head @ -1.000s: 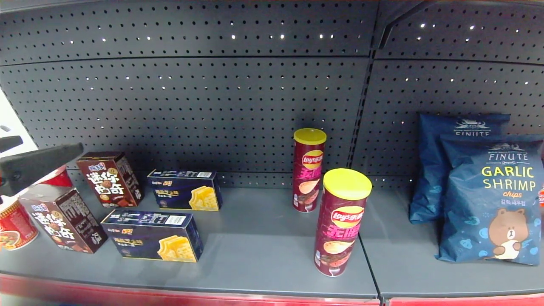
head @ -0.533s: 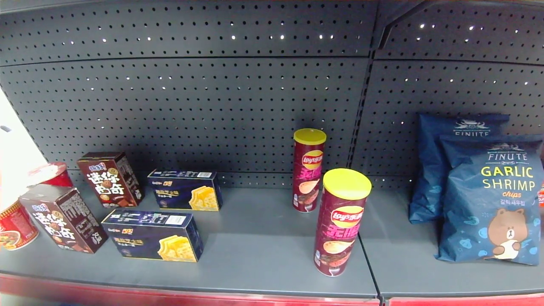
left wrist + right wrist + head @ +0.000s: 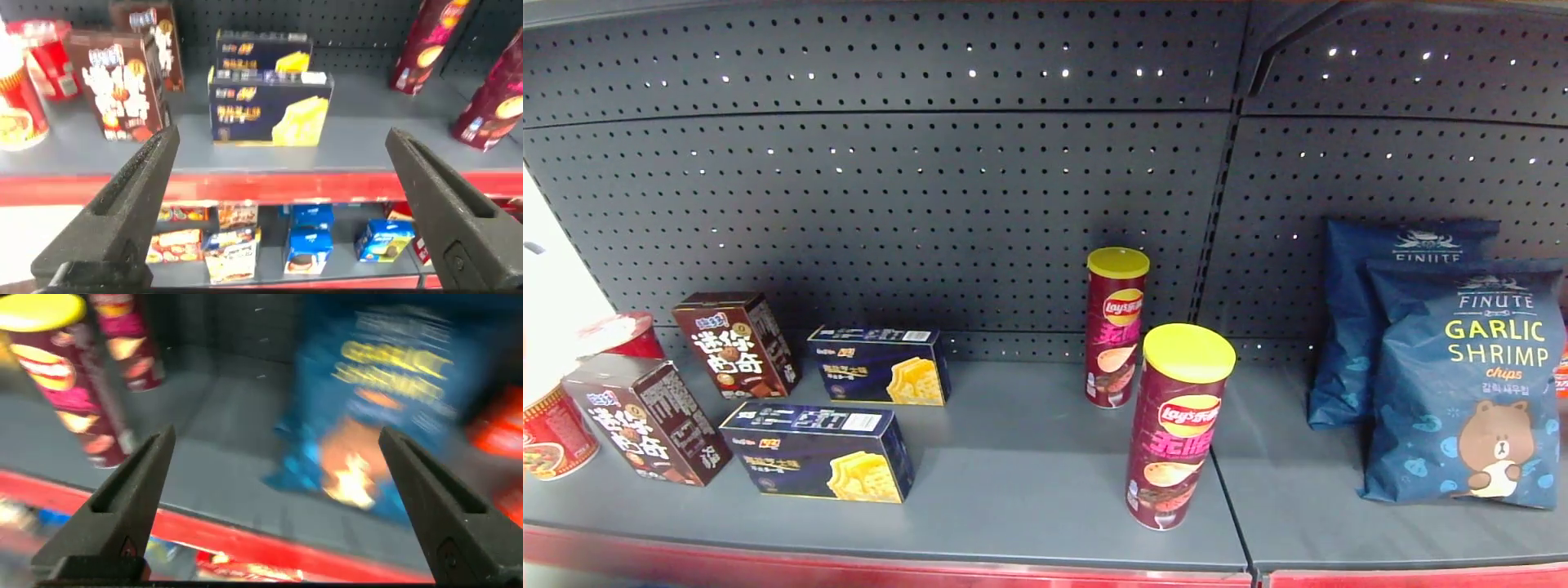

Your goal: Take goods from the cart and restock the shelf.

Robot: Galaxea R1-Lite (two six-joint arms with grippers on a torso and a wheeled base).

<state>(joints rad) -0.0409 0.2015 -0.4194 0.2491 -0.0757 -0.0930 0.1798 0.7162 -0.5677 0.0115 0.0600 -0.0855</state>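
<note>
Change: one second ago a finger of the left pincer (image 3: 279,137) hung over the cups at the left end of the shelf (image 3: 1029,474); it has since withdrawn from there. The goods stand as before.

Left pincer: spread wide, holding nothing, in front of the shelf's red front edge, facing the cracker boxes. A stocked lower shelf (image 3: 270,245) is below it.

Right pincer (image 3: 276,434): spread wide, holding nothing, in front of the same edge, facing the gap between the near chip can and the near bag.

Count, front row: one chip can (image 3: 1180,425), upright; one blue cracker box (image 3: 817,453); one brown biscuit box (image 3: 645,420); one red cup (image 3: 551,433); one blue bag (image 3: 1462,384).

Count, back row: one chip can (image 3: 1116,327); one cracker box (image 3: 878,366); one biscuit box (image 3: 735,343); one cup (image 3: 621,335); one bag (image 3: 1356,310), partly behind the front bag.

Total: two of each, all on the shelf. The dark pegboard panel (image 3: 890,204) is behind them.
</note>
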